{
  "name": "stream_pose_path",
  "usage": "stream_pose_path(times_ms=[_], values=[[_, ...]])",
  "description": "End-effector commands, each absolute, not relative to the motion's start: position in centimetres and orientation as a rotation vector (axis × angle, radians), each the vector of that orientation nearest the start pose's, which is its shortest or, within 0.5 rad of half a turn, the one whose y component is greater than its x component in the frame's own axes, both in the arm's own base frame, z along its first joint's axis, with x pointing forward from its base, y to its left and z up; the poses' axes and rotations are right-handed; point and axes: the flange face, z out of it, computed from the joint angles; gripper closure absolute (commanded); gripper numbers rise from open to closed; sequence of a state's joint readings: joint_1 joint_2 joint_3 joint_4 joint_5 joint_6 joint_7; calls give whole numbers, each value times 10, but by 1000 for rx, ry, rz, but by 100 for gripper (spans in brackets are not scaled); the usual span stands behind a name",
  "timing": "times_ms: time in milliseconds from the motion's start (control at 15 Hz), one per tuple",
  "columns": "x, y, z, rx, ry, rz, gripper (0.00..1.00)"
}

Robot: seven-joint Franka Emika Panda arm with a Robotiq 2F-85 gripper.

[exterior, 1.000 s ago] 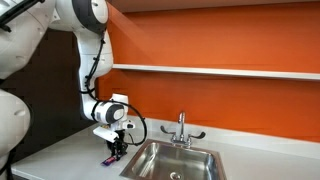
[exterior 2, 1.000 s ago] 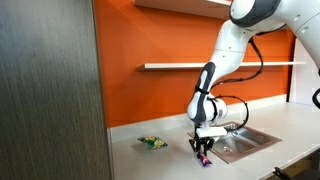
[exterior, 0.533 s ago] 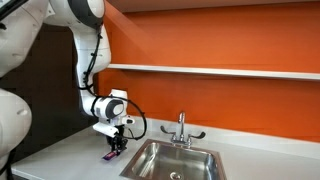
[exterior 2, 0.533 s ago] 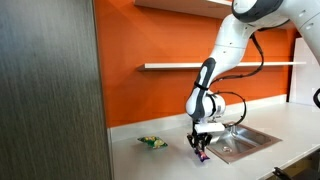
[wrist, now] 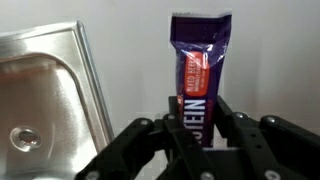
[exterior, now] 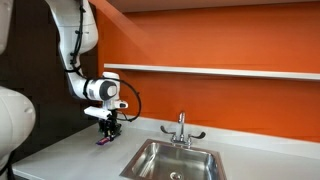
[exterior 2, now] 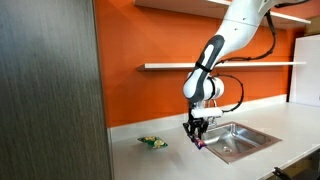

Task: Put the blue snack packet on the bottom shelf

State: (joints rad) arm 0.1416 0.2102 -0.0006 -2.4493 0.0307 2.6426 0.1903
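Note:
My gripper (exterior: 108, 130) is shut on the blue snack packet (exterior: 103, 141), a slim dark blue-purple bar that hangs from the fingers above the grey countertop (exterior: 70, 155). Both exterior views show it lifted, and it also shows in an exterior view (exterior 2: 199, 143) under the gripper (exterior 2: 194, 130). In the wrist view the packet (wrist: 200, 65) stands between the black fingers (wrist: 198, 120), with an orange-red mark on its wrapper. The bottom shelf (exterior: 220, 72) is a long white ledge on the orange wall, well above the gripper; it also shows in an exterior view (exterior 2: 165, 66).
A steel sink (exterior: 175, 160) with a faucet (exterior: 181, 128) lies beside the gripper, also in the wrist view (wrist: 45, 95). A green packet (exterior 2: 152, 142) lies on the counter. A dark grey cabinet side (exterior 2: 50, 90) stands near one camera. An upper shelf (exterior 2: 170, 7) hangs higher.
The gripper has risen from the countertop with the blue snack packet held in it and shifted away from the sink. The arm has swung upward.

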Motion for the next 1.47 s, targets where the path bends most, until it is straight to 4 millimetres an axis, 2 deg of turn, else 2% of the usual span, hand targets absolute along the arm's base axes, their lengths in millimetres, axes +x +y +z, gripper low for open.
stream_pose_path(times_ms=[0,333,733,1133,1400], values=[[449,85,266,-3148,118,26,87],[419,117,343,-3161,110,-60,87],[392,135,437,-3180,108,-270,87],[378,134,517,-3197,113,-524,87],[390,121,567,-3203,129,-685,87]])
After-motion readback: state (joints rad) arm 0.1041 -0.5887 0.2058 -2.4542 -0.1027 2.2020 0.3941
